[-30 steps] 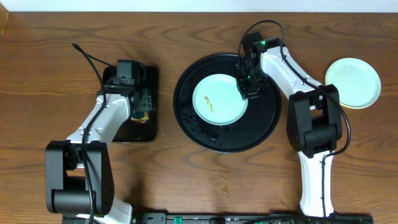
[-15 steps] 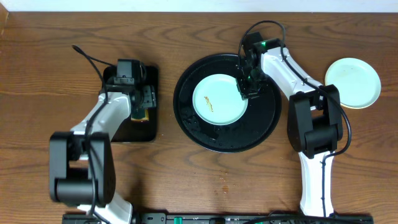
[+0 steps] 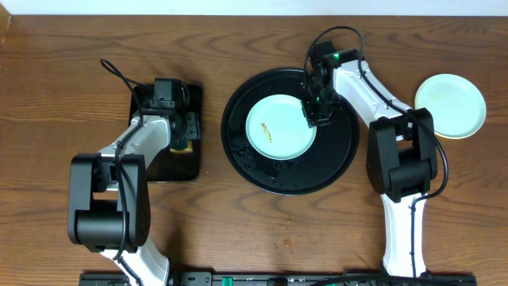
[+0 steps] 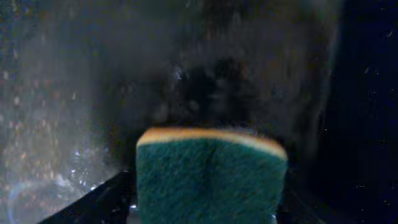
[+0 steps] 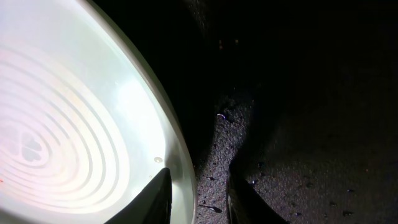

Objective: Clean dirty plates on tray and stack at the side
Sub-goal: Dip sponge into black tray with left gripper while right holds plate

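Brown-smeared mint plate (image 3: 279, 127), glossy black tray (image 3: 290, 179), green-and-yellow sponge (image 4: 208, 180).

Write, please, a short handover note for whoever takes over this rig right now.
Left tool: open around the sponge, over the small rectangular tray.
Right tool: open, fingers astride the rim of the mint plate.
That plate lies on the round black tray, with a brown smear on it.
Done: a pale plate lies on the table at the right.
Left: wipe the mint plate, then stack it on the pale one.
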You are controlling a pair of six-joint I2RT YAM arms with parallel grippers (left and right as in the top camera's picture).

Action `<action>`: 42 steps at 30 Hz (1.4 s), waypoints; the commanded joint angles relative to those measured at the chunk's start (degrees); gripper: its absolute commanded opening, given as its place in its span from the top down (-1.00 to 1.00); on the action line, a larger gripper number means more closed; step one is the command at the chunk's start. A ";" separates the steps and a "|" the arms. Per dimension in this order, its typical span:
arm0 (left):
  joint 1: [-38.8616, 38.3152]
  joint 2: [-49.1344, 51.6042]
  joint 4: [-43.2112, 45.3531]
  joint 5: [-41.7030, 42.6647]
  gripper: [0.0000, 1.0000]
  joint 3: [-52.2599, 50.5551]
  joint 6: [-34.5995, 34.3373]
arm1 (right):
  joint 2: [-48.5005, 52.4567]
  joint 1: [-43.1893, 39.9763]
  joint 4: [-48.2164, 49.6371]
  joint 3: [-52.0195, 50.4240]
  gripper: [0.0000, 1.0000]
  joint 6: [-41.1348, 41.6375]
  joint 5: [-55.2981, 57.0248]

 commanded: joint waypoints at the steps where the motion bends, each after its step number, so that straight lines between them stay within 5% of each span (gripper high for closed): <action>1: 0.15 0.17 -4.26 -0.09 0.04 -0.42 0.33 | -0.33 0.13 0.35 -1.18 0.42 -0.79 1.70; 2: 0.15 0.17 -5.73 -0.09 0.71 -0.44 0.35 | -0.33 0.15 0.35 -1.18 0.41 -0.79 1.73; 3: 0.15 0.17 -5.92 -0.11 0.84 -0.44 0.35 | -0.33 0.15 0.37 -1.18 0.40 -0.79 1.73; 5: 0.15 0.17 -5.88 -0.11 0.77 -0.44 0.35 | -0.33 0.15 0.35 -1.18 0.40 -0.76 1.73; 7: 0.15 0.17 -5.90 -0.11 -0.24 -0.44 0.35 | -0.33 0.15 0.20 -1.18 0.39 -0.79 1.73; 8: 0.15 0.17 -6.14 -0.11 -0.43 -0.44 0.35 | -0.33 0.15 0.11 -1.18 0.39 -0.79 1.73; 9: 0.15 0.17 -6.60 -0.11 -0.32 -0.44 0.35 | -0.33 0.15 0.07 -1.18 0.39 -0.79 1.73; 11: 0.15 0.17 -7.85 -0.11 0.53 -0.44 0.35 | -0.33 0.15 0.04 -1.18 0.38 -0.76 1.73; 12: 0.15 0.17 -8.39 -0.11 0.60 -0.44 0.35 | -0.33 0.15 0.07 -1.18 0.38 -0.76 1.73; 13: 0.15 0.17 -8.85 -0.11 0.60 -0.44 0.35 | -0.33 0.15 0.09 -1.18 0.38 -0.76 1.70; 15: 0.15 0.17 -9.75 -0.11 0.17 -0.44 0.35 | -0.33 0.15 0.11 -1.18 0.37 -0.76 1.73; 16: 0.15 0.17 -10.03 -0.11 0.15 -0.44 0.35 | -0.33 0.15 0.13 -1.18 0.36 -0.76 1.73; 17: 0.15 0.17 -10.40 -0.11 0.84 -0.44 0.35 | -0.33 0.15 0.17 -1.18 0.37 -0.76 1.73; 20: 0.15 0.17 -10.97 -0.13 0.84 -0.44 0.35 | -0.33 0.15 1.25 -1.60 0.34 -0.79 1.73; 22: 0.15 0.17 -11.06 -0.11 -0.15 -0.44 0.35 | -0.33 0.15 3.78 -3.69 0.17 -0.79 1.73; 25: 0.15 0.17 -11.13 -0.11 -0.01 -0.44 0.35 | -0.33 0.15 7.74 -6.51 0.14 -0.79 1.70; 26: 0.15 0.17 -11.10 -0.11 0.09 -0.44 0.35 | -0.33 0.15 8.63 -7.15 0.26 -0.79 1.68; 28: 0.15 0.17 -11.13 -0.11 0.47 -0.44 0.35 | -0.33 0.15 9.81 -8.17 0.93 -0.79 1.66; 30: 0.15 0.17 -10.97 -0.11 0.85 -0.42 0.35 | -0.35 0.15 9.79 -8.17 0.98 -0.74 1.42; 42: 0.15 -3.67 -10.01 -0.74 0.85 0.94 0.35 | -1.84 -0.79 6.19 -7.72 0.98 18.51 -8.09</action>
